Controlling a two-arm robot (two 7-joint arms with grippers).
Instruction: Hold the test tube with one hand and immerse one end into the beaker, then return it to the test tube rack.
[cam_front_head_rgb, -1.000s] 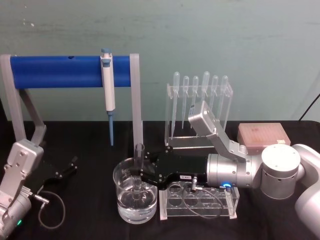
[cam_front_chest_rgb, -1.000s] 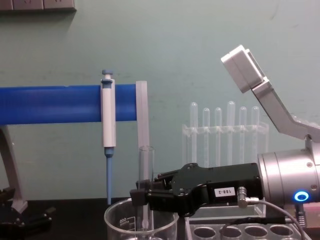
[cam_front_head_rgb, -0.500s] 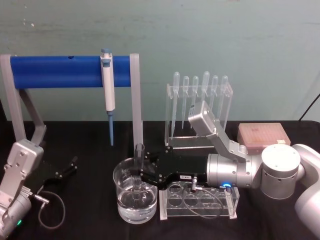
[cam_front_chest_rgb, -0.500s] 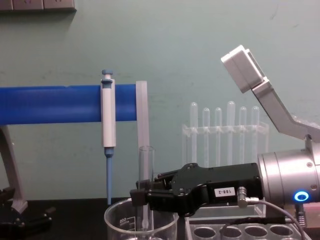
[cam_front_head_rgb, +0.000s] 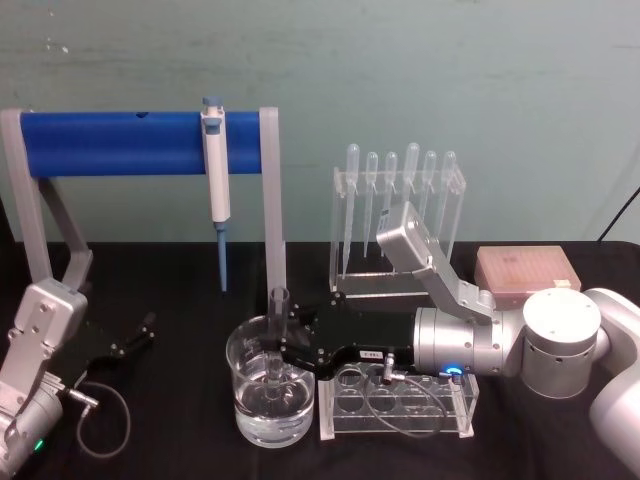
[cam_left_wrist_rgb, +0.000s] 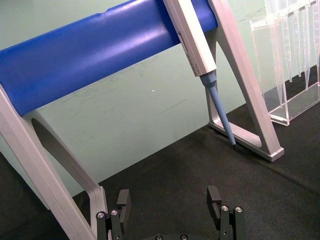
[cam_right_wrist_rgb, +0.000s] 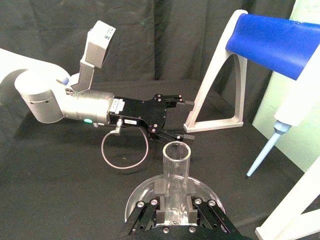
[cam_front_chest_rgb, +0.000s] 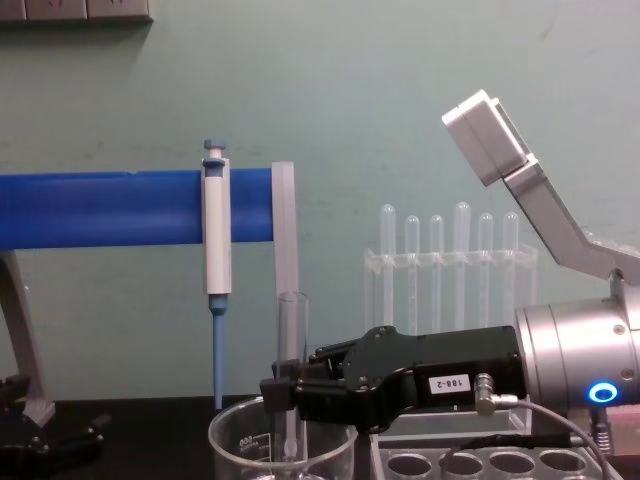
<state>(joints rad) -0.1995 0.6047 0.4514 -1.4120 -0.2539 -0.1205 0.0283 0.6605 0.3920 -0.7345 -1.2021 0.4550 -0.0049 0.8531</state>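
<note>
The test tube (cam_front_head_rgb: 278, 312) stands upright with its lower end down in the water of the beaker (cam_front_head_rgb: 247, 400). My right gripper (cam_front_head_rgb: 284, 352) reaches in from the right over the beaker's rim and is shut on the test tube at mid-height. From the chest, the test tube (cam_front_chest_rgb: 291, 340) rises above the black fingers, and the beaker (cam_front_chest_rgb: 232, 443) sits below them. The right wrist view looks down on the open rim of the test tube (cam_right_wrist_rgb: 176, 160), between the right gripper (cam_right_wrist_rgb: 175, 216) fingers. My left gripper (cam_left_wrist_rgb: 169, 202) hangs open above the table at far left, holding nothing.
A blue-barred stand (cam_front_head_rgb: 110, 143) holds a white-and-blue pipettor (cam_front_head_rgb: 215, 180) behind the beaker. A clear rack of pipettes (cam_front_head_rgb: 398, 215) stands at the back. A clear rack with round holes (cam_front_head_rgb: 400, 405) lies under my right wrist, and a pink box (cam_front_head_rgb: 525, 268) sits at right.
</note>
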